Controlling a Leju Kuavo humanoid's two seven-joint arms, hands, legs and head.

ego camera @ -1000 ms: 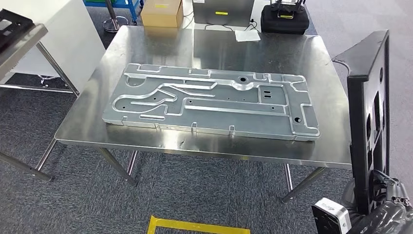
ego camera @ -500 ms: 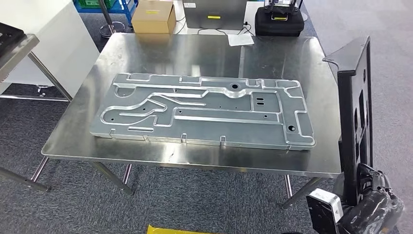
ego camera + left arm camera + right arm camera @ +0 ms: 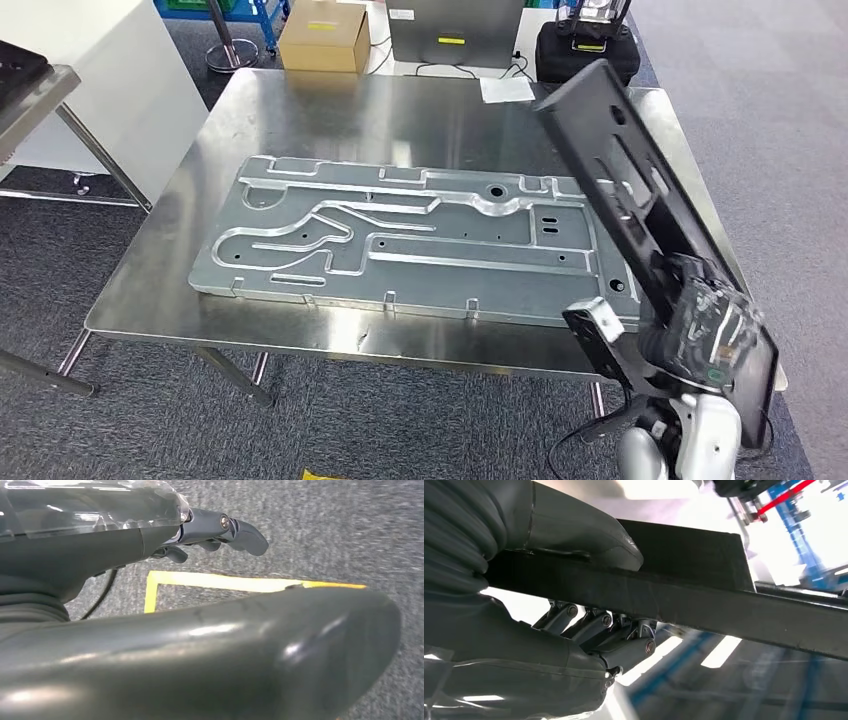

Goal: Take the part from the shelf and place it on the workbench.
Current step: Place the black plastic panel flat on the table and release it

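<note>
The part is a long black panel with cut-outs [image 3: 620, 170]. My right hand [image 3: 700, 320] grips its long edge and holds it slanted over the right end of the steel workbench [image 3: 170, 270]. In the right wrist view the thumb [image 3: 589, 540] lies on one face of the black panel [image 3: 704, 600] and the fingers [image 3: 624, 650] wrap the other. A large grey stamped metal plate [image 3: 400, 235] lies flat on the workbench, partly under the panel. My left hand [image 3: 220, 527] hangs over the carpet, holding nothing, fingers loosely extended.
Behind the workbench stand a cardboard box [image 3: 323, 38], a grey case [image 3: 455, 30] and a black bag [image 3: 590, 50]. A sheet of paper [image 3: 507, 90] lies at the far edge. A second table [image 3: 30, 90] and a white cabinet [image 3: 100, 60] are left. Yellow tape [image 3: 225, 581] marks the floor.
The black panel has swung from upright beside the table's right edge to slanted over the table's right end. My right hand has moved sideways with it. The camera has shifted slightly.
</note>
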